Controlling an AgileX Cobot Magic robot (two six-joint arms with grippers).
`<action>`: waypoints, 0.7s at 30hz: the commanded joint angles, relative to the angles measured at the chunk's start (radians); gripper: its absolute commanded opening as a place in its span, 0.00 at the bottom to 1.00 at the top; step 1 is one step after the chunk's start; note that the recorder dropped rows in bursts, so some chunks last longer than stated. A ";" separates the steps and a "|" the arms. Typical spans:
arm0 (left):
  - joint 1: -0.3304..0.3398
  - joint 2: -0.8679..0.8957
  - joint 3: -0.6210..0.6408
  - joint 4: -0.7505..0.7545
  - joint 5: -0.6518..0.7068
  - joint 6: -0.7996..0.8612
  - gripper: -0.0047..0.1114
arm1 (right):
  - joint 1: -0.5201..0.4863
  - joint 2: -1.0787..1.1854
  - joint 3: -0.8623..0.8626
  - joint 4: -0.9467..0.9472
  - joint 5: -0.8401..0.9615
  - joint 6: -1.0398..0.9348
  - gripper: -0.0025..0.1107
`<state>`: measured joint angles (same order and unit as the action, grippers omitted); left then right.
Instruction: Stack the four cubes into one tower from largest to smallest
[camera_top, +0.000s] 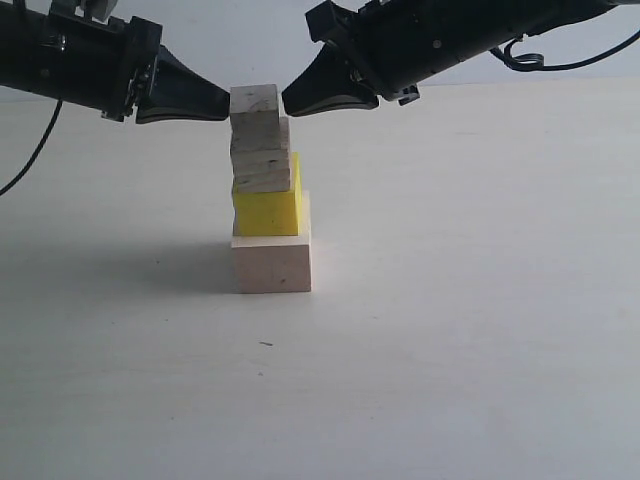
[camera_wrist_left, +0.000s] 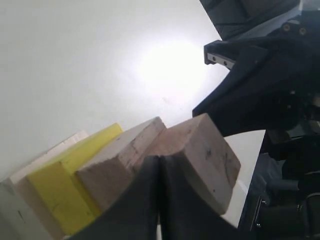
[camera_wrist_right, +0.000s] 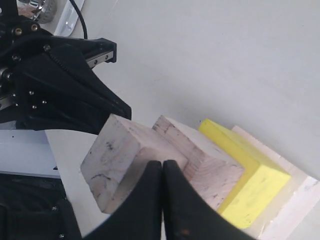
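The tower stands mid-table: the largest pale cube (camera_top: 272, 262) at the base, the yellow cube (camera_top: 267, 205) on it, the grainy cube (camera_top: 264, 160) third, and the smallest cube (camera_top: 254, 103) on top, set slightly to the left. My left gripper (camera_top: 226, 103) is shut, its tip against the top cube's left face. My right gripper (camera_top: 286, 101) is also shut, its tip at the cube's right face. In the left wrist view the shut fingertips (camera_wrist_left: 159, 159) meet the smallest cube (camera_wrist_left: 210, 155). In the right wrist view the shut tips (camera_wrist_right: 162, 163) are just beside the same cube (camera_wrist_right: 112, 160).
The pale tabletop (camera_top: 450, 350) spreads around the tower on all sides. A black cable (camera_top: 30, 160) hangs from the left arm at the far left. Another cable (camera_top: 545, 62) loops off the right arm at the upper right.
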<state>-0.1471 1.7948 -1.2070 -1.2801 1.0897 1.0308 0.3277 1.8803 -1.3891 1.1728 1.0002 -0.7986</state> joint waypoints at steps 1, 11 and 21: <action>0.000 -0.004 -0.006 -0.018 -0.005 -0.002 0.04 | -0.001 -0.008 -0.004 -0.006 -0.008 -0.003 0.02; 0.000 -0.004 -0.006 -0.042 -0.011 0.004 0.04 | -0.001 -0.008 -0.004 -0.006 -0.008 -0.003 0.02; 0.000 -0.004 -0.006 -0.042 -0.013 0.004 0.04 | -0.001 -0.008 -0.004 -0.006 -0.006 -0.003 0.02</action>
<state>-0.1471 1.7948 -1.2070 -1.3051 1.0856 1.0308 0.3277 1.8803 -1.3891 1.1728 0.9966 -0.7968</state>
